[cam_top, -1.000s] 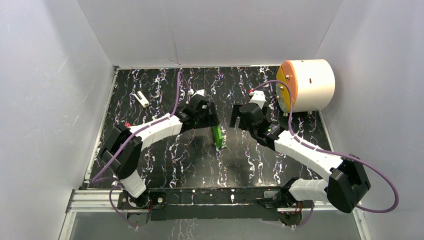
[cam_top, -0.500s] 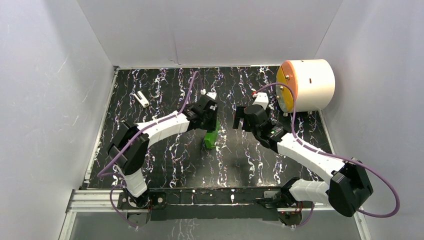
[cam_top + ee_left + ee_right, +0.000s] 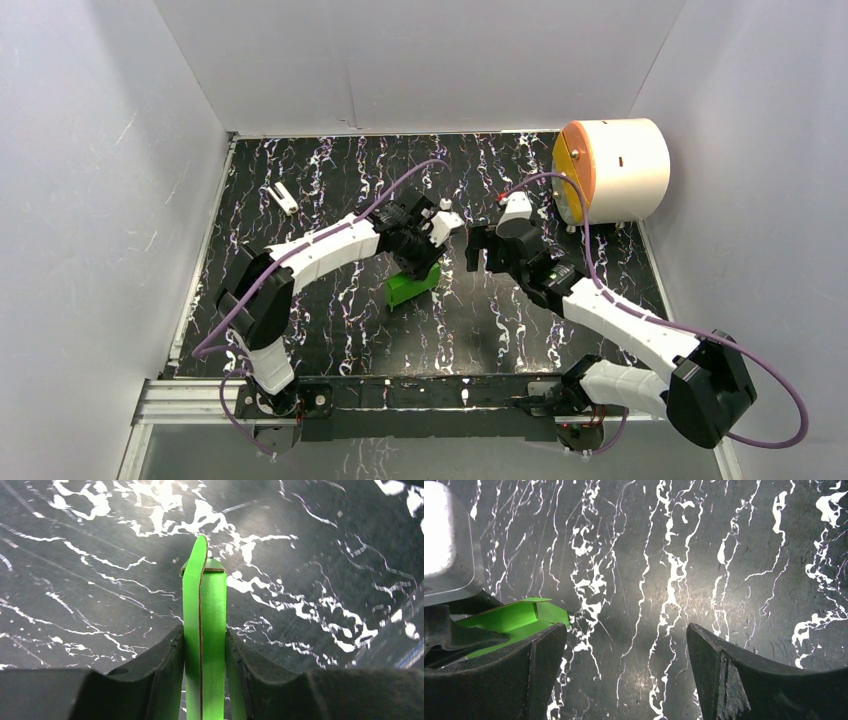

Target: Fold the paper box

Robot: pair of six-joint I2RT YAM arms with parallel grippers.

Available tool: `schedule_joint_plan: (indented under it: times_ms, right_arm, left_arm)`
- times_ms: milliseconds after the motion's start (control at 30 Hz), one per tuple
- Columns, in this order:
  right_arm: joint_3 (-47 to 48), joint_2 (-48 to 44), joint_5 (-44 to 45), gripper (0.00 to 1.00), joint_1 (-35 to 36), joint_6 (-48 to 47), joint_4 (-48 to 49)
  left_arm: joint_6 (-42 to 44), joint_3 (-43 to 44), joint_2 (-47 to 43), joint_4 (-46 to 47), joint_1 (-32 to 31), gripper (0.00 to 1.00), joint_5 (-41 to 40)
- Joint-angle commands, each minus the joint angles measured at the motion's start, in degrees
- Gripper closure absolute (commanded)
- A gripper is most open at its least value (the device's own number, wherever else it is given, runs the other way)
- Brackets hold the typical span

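Black marbled table top (image 3: 330, 170), white veins, grey walls on three sides. Landmark for all positions: the white drum (image 3: 620, 165) with an orange face, lying on its side at the far right corner of the table.

Entry, my left claw (image 3: 204, 632): clamped on the paper box (image 3: 205, 605), one pad on each broad side. The box is bright green card, partly folded into an open box shape and seen narrow from my left wrist. Two layers show, with a brown cut edge between them, and a rounded tab at the far end curls slightly aside. The box sticks out past my fingertips, over the table.

From overhead, the box is left of the drum and nearer my bases, about mid-table. I cannot tell whether its low end touches the surface.

Entry, my right claw (image 3: 625, 630): jaws wide apart, with only bare table between them. It sits between the drum and the box, close beside the box. A green corner shows just outside one finger.

Small white object (image 3: 284, 198), far left of the drum near the wall, too small to identify.
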Motion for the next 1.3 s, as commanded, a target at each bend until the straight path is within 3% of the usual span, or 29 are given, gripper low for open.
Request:
schedule_joint_plan:
  times_ms: [0,267,467,733,933,1267]
  right_arm:
    - [-2.32,-3.94,-3.53,0.02,-0.27,-3.74,4.54]
    - [-2.59,-4.01,-10.78,0.01,-0.28,-12.46,5.44]
    - [1.07,-1.25,-17.22,0.02,-0.28,-20.29,3.55]
    - [8.82,5.63,-25.49,0.08,-0.25,-29.36,-1.43]
    - [13.29,11.28,-31.27,0.13,-0.28,-32.47,-4.12]
    - [16.91,17.86,-38.99,0.26,-0.28,-39.26,-5.45]
  left_arm:
    - [11.50,3.75,1.42,-7.97,-0.16,0.65,8.09]
    - [10.53,3.11,-2.04,-5.13,-0.19,0.45,3.77]
    - [3.47,-0.84,-12.51,0.60,-0.07,0.38,-4.48]
    - [-11.40,-11.46,-27.84,-0.37,0.51,0.36,-18.02]
    - [-22.68,-18.58,-37.49,-2.99,0.87,0.37,-19.64]
    - [-24.87,-18.80,-36.23,-6.51,0.92,0.41,-17.89]
